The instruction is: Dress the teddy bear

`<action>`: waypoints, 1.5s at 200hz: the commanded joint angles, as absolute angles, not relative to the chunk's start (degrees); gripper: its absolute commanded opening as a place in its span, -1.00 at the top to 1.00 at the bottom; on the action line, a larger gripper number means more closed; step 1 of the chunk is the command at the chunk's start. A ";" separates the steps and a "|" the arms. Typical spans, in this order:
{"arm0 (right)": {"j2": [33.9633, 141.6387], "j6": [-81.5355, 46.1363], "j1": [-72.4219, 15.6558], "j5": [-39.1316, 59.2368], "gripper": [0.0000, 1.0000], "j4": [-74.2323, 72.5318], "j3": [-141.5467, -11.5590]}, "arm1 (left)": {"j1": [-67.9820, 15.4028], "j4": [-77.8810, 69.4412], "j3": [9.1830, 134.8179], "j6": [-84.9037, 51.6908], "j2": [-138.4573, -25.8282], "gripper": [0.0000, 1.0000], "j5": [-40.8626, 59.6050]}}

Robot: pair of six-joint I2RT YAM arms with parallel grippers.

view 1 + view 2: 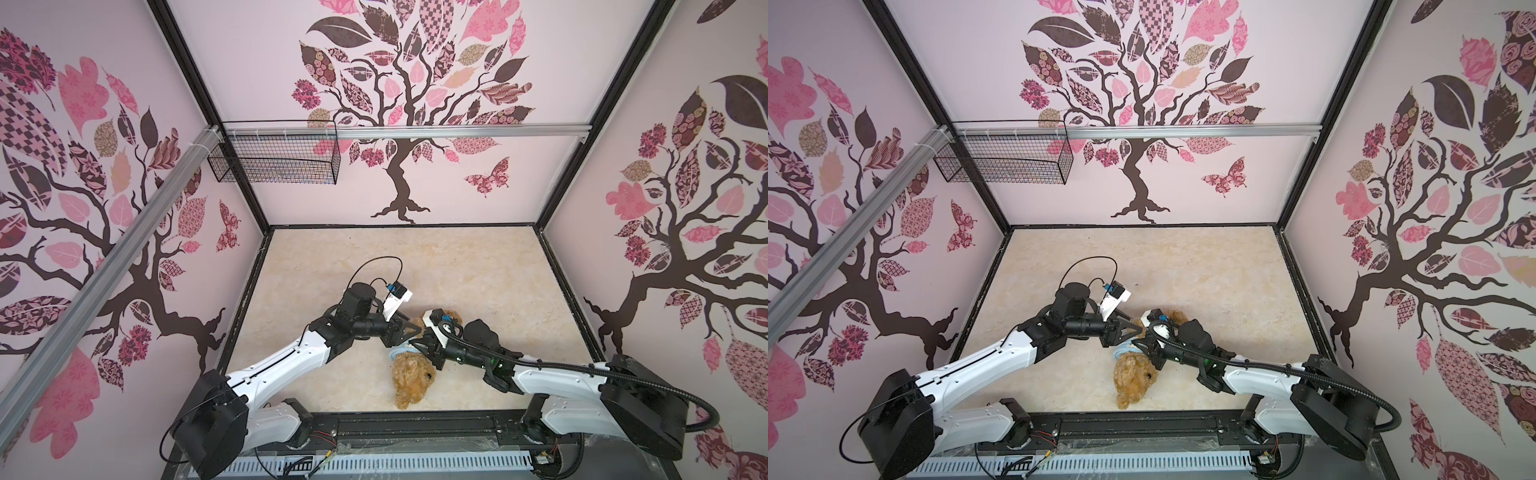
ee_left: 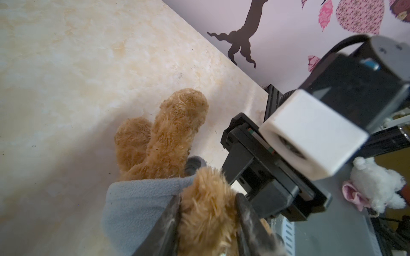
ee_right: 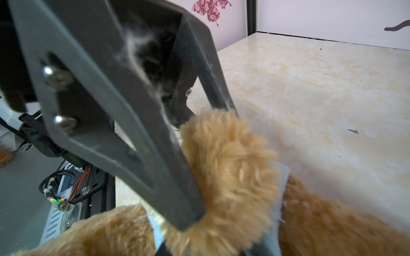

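The teddy bear lies on the table in both top views, head toward the front edge and legs toward the back. A light blue shirt is bunched round its neck and chest. Both grippers meet over the chest. My left gripper is open, its fingers standing either side of a furry arm that sticks out of the shirt. My right gripper is shut on that arm of the bear by the shirt's edge. The bear's legs rest on the table.
A black wire basket hangs from the rail on the back wall. A black frame rail runs along the table's front edge. The right arm's white wrist camera housing is close to my left gripper. A white plush toy lies beyond the table.
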State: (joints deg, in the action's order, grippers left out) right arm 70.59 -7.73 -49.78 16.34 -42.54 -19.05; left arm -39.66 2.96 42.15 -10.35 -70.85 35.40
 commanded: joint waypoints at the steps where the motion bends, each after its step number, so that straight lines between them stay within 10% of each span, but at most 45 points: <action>1: 70.93 -8.32 -49.53 16.66 0.63 -45.82 -19.08 | -39.81 3.87 45.58 -8.73 -72.10 0.29 34.89; 48: 68.63 -7.44 -49.50 12.51 0.28 -39.18 -19.87 | -39.81 -2.36 45.03 -12.60 -71.91 1.00 35.20; 92: 56.46 -4.20 -49.52 12.02 -0.42 -36.47 -16.58 | -39.81 -6.02 43.37 -12.89 -71.62 1.00 40.95; 130: 63.05 -2.94 -49.52 12.04 -0.40 -38.65 -20.45 | -39.75 -6.96 43.79 -12.29 -72.40 1.00 44.39; 171: 69.87 -6.04 -49.49 7.54 0.20 -39.08 -19.95 | -39.14 -12.83 43.75 -16.28 -72.51 1.00 47.78; 224: 54.53 -4.26 -48.39 9.71 -0.53 -26.30 -18.93 | -33.79 -17.84 43.62 -20.51 -73.82 1.00 52.63; 300: 47.05 -20.06 -22.08 23.62 -0.59 -15.08 -23.85 | -32.50 -21.24 45.73 -17.80 -78.44 1.00 60.84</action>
State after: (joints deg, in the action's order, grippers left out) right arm 46.37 -12.75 -27.55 20.67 -20.60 -20.21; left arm -32.03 -16.10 43.07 -17.21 -77.36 54.98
